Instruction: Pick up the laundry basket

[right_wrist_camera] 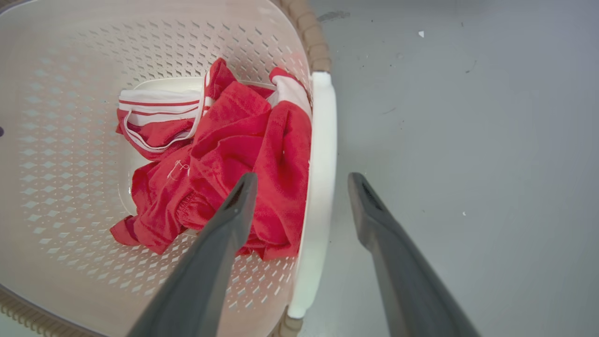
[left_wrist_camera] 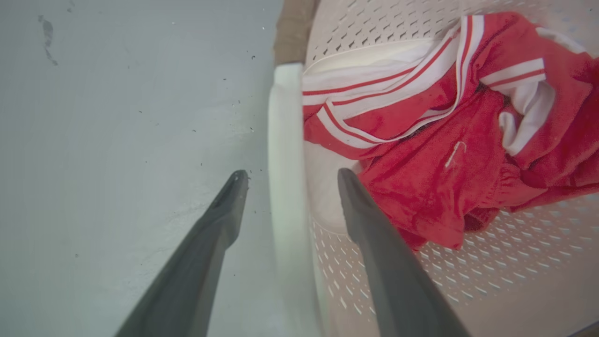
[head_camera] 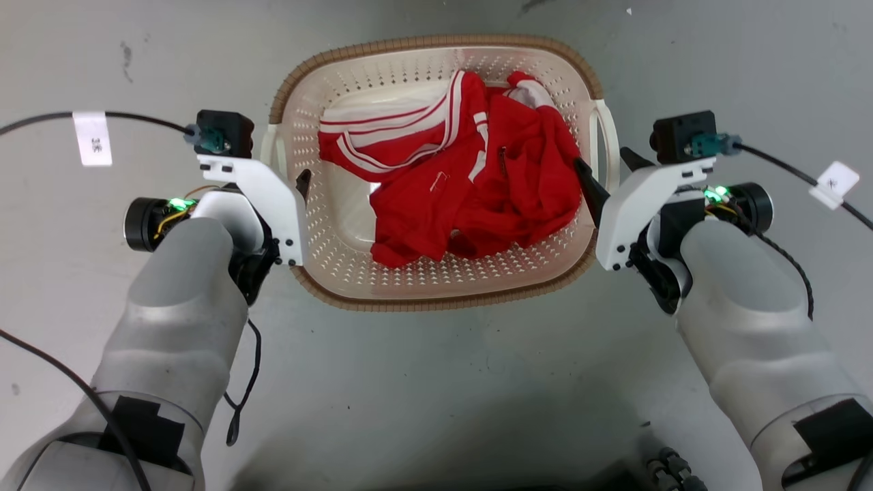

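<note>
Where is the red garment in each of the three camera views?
Head view: red garment upper centre, inside the basket, toward its right.
Left wrist view: red garment upper right, inside the basket.
Right wrist view: red garment centre left, inside the basket.
Shared landmark: its white striped band.

Bright, even light falls from above, with hardly any glare. The floor [head_camera: 436, 382] carries only faint, soft shadows, darkest at the head view's bottom edge. In the left wrist view the white handle [left_wrist_camera: 286, 187] is blurred; both wrist views bow toward their edges.
</note>
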Controlling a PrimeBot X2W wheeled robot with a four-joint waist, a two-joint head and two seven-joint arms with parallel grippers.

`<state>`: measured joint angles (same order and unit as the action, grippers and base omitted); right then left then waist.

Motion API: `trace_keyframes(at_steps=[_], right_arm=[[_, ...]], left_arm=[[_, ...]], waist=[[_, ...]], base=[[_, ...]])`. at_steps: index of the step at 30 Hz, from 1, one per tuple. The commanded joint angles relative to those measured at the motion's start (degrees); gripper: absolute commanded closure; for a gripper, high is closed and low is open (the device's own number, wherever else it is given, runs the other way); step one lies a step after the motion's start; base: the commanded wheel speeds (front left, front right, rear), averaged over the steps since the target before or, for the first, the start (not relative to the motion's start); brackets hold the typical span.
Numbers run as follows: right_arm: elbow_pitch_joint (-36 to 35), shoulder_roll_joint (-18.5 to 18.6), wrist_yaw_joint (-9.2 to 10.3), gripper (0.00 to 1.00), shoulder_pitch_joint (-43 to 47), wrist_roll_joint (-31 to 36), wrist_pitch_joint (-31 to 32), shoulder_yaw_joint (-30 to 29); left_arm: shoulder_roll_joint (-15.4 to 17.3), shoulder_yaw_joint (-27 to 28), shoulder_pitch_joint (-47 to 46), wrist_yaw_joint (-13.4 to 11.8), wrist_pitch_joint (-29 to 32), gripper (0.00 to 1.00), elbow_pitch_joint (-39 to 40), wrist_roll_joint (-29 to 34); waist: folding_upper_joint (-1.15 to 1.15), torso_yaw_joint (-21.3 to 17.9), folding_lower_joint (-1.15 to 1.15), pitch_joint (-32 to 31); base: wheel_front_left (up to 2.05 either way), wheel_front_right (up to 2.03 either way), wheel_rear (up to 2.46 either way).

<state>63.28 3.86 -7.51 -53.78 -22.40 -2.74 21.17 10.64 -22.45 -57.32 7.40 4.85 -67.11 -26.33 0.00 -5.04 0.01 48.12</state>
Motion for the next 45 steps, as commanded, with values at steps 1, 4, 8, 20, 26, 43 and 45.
trace_keyframes(at_steps=[1,4,8,20,26,43,45], right_arm=[[0.4,-0.2,0.04,0.0,-1.1,-0.4,0.3,0.4],[1.4,-0.3,0.04,0.0,-3.1,-2.3,1.3,2.4],[2.2,-0.3,0.04,0.29,-4.3,-5.4,2.6,4.7],[2.3,1.1,0.02,1.0,-3.1,-14.3,5.8,11.2],[2.5,2.1,0.02,1.0,-0.7,-18.6,10.1,14.2],[3.6,5.8,0.03,1.0,6.8,-28.4,23.8,20.1],[4.1,5.8,0.03,1.0,7.3,-29.4,25.9,20.2]], left_arm=[[0.4,-0.5,-0.7,0.1,0.5,0.0,0.0,-0.2],[1.5,-2.0,-1.8,0.1,2.9,0.0,0.1,-1.9],[2.5,-3.5,-2.4,0.1,4.6,0.0,-0.1,-4.0],[2.3,-7.4,-0.3,0.0,8.0,1.0,0.4,-11.0],[1.0,-9.5,2.2,0.0,11.3,1.0,0.0,-14.6],[-2.6,-13.8,10.2,0.3,22.0,1.0,-0.2,-24.4],[-2.6,-14.1,11.0,0.3,23.1,1.0,-0.3,-25.4]], waist=[[0.0,-0.4,-0.01,0.7],[0.0,-0.7,-0.01,1.8],[0.0,-1.0,-0.01,2.3],[0.0,-0.5,-0.01,-0.4],[0.0,0.2,-0.01,-7.3],[0.0,2.1,-0.01,-30.1],[0.0,2.2,-0.01,-32.3]], base=[[0.0,0.0,0.0],[0.0,0.0,0.0],[0.0,0.0,0.0],[0.0,0.0,0.0],[0.0,0.0,0.0],[0.0,0.0,0.0],[0.0,0.0,0.0]])
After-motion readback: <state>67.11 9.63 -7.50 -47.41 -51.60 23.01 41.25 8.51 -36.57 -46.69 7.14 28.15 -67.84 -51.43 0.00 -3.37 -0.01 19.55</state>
